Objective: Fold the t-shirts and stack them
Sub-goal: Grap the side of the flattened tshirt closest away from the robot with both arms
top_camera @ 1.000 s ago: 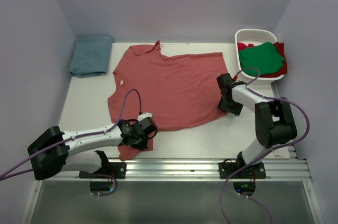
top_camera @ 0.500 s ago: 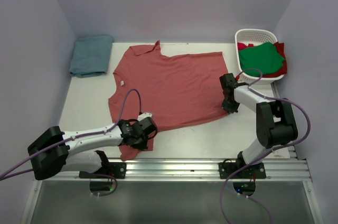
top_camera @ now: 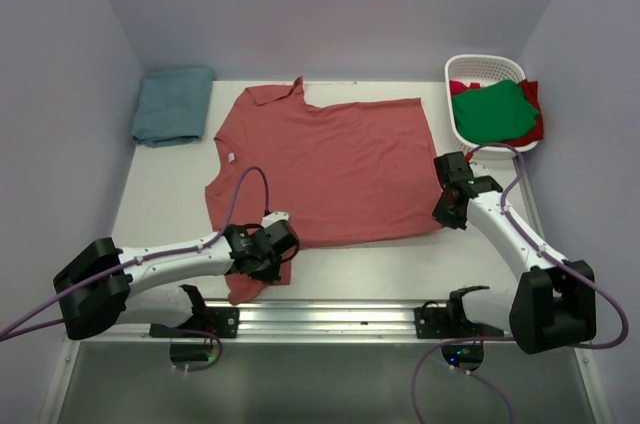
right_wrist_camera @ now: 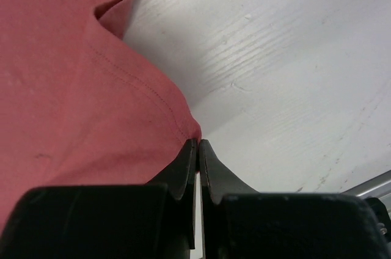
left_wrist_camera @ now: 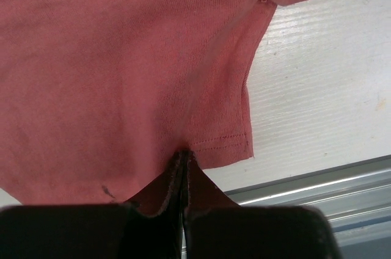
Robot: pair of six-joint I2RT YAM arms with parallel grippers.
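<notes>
A faded brick-red t-shirt (top_camera: 330, 169) with a collar lies spread flat on the white table (top_camera: 160, 204). My left gripper (top_camera: 260, 264) is shut on its near-left sleeve; in the left wrist view the cloth (left_wrist_camera: 122, 76) puckers into the closed gripper (left_wrist_camera: 183, 156). My right gripper (top_camera: 445, 216) is shut on the shirt's near-right hem corner, and the right wrist view shows the hem (right_wrist_camera: 73, 88) pinched at the tips of the gripper (right_wrist_camera: 198, 143). A teal-blue t-shirt (top_camera: 173, 104) lies folded at the back left. Green (top_camera: 493, 109) and brighter red (top_camera: 535, 129) t-shirts rest in the basket.
The white slotted basket (top_camera: 485, 66) stands at the back right corner. A metal rail (top_camera: 350, 319) runs along the table's near edge. Grey walls close in the table on the left, back and right. The left arm's purple cable (top_camera: 245, 184) loops over the shirt.
The right gripper went from open to shut on the hem corner, and the right arm swung out to the right. The left arm has not moved.
</notes>
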